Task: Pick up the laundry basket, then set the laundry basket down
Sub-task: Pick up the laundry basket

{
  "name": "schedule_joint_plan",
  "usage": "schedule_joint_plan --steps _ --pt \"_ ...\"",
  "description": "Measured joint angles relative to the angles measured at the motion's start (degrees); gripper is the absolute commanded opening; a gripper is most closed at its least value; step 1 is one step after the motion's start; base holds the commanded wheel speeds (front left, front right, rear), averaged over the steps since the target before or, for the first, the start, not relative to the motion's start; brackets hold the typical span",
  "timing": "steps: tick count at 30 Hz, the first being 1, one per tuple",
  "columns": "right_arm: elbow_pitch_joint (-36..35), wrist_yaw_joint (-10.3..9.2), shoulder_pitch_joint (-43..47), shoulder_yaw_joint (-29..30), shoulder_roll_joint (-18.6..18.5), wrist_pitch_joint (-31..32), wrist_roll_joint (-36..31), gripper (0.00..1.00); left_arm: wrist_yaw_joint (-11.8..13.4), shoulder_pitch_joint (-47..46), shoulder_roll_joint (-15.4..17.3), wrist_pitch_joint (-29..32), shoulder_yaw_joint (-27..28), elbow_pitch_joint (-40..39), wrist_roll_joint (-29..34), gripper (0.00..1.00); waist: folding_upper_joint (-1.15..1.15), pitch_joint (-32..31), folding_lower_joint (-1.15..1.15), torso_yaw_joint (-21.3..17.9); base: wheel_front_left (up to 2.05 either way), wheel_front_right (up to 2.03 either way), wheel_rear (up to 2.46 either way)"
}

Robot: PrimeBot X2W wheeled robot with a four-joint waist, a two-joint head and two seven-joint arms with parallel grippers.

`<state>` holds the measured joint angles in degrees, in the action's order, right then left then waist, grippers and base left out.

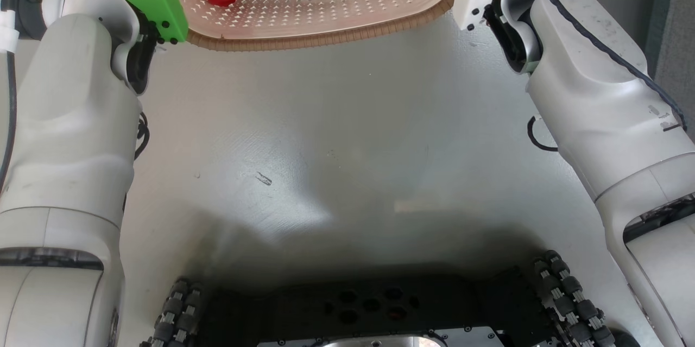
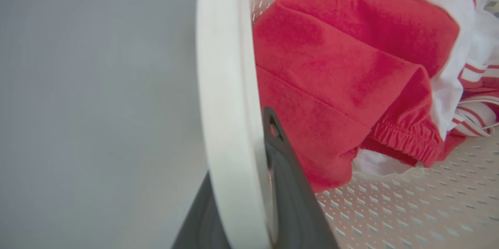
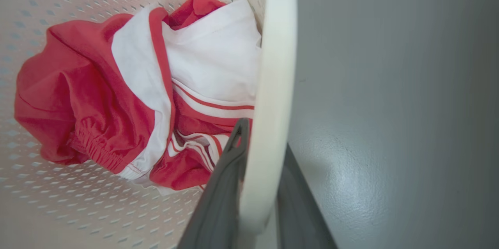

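Gripping the laundry basket (image 1: 304, 13) by both white side handles, I have it out ahead of my base (image 1: 369, 309), over the grey floor (image 1: 347, 140). Whether its bottom rests on that floor I cannot tell. My left hand (image 2: 241, 163) is narrowed onto the left handle (image 2: 222, 85), one dark finger inside by the red garment (image 2: 331, 66) and the other outside. My right hand (image 3: 265, 140) clamps the right handle (image 3: 275, 66) the same way, its inner finger beside the red-and-white striped cloth (image 3: 202, 112).

The risk I see is uneven motion. If one arm rises or drops faster than the other, the basket would tilt and the loose clothes could slide to the low side, perhaps over the brown rim (image 1: 326, 38). The handles look smooth and thin, so they could twist or slip between my fingers. An inner finger might also snag cloth on release.
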<state>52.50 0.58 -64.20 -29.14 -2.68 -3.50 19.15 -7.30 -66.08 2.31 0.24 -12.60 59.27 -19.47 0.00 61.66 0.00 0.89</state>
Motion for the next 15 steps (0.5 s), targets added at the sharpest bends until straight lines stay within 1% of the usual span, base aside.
schedule_joint_plan --steps 7,15 --pt "3.0 -0.18 0.0 -1.0 0.3 -1.0 1.4 0.00 0.0 0.0 -0.9 -1.3 -0.1 3.3 -0.6 0.00 0.00 -1.2 0.00 0.2 0.00 0.00 0.00" --pt "5.5 -0.09 0.4 -2.0 0.5 -1.6 2.7 0.00 -0.2 0.2 -1.5 -1.9 0.0 6.4 -1.4 0.00 0.00 -4.3 0.00 0.3 0.00 0.00 0.00"
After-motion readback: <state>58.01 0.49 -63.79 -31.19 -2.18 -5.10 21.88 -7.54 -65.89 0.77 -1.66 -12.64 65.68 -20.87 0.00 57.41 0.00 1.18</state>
